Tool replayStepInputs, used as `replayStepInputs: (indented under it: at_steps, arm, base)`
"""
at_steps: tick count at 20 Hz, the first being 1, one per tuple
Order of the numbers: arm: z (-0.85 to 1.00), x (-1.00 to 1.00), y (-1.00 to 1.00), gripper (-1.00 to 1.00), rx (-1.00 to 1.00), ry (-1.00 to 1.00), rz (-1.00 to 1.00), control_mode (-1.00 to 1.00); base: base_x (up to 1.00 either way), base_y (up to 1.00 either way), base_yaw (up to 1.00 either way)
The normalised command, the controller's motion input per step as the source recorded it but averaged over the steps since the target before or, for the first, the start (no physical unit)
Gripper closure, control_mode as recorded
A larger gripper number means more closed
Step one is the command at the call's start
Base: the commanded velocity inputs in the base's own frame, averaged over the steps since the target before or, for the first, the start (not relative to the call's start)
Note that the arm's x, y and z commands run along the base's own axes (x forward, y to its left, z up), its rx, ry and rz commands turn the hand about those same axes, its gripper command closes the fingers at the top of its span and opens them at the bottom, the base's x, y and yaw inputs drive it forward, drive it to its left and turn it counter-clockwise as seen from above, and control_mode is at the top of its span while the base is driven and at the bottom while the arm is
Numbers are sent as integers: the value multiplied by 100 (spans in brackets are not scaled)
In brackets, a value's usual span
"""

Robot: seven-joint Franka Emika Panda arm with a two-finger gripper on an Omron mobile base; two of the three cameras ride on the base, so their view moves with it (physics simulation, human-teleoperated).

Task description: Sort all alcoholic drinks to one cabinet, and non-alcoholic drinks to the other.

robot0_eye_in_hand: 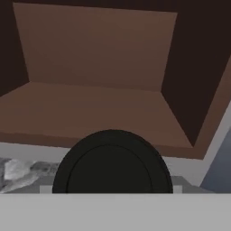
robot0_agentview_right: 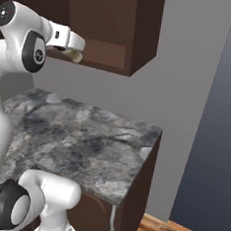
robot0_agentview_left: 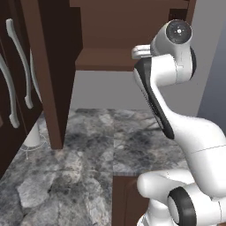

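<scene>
Presently, in the left base view, the arm reaches up to the open wall cabinet [robot0_agentview_left: 119, 57] above the marble desk [robot0_agentview_left: 88, 145]; a white paper towel roll stands at 9 o'clock behind the open door.

Right base view: the end effector [robot0_agentview_right: 73, 53] grasps 1 olive-tan bottle [robot0_agentview_right: 75, 56] at the shelf edge.

Hand view: the bottle's dark round base sits at 6 o'clock, before the bare shelf. A drink bottle is probably light and crushable; hold it gently at mid-wall.
</scene>
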Motion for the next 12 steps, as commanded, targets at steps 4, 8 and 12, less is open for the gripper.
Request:
replayStepInputs:
  at_steps: [4, 8, 12]
  arm:
    - [-1, 72, -14, 100, 1, 0, -10, -100]
    - [0, 70, -16, 100, 1, 0, -9, -100]
    - [0, 67, -18, 100, 1, 0, -9, -100]
  base:
    - [0, 0, 0]
    - [0, 0, 0]
    - [0, 0, 0]
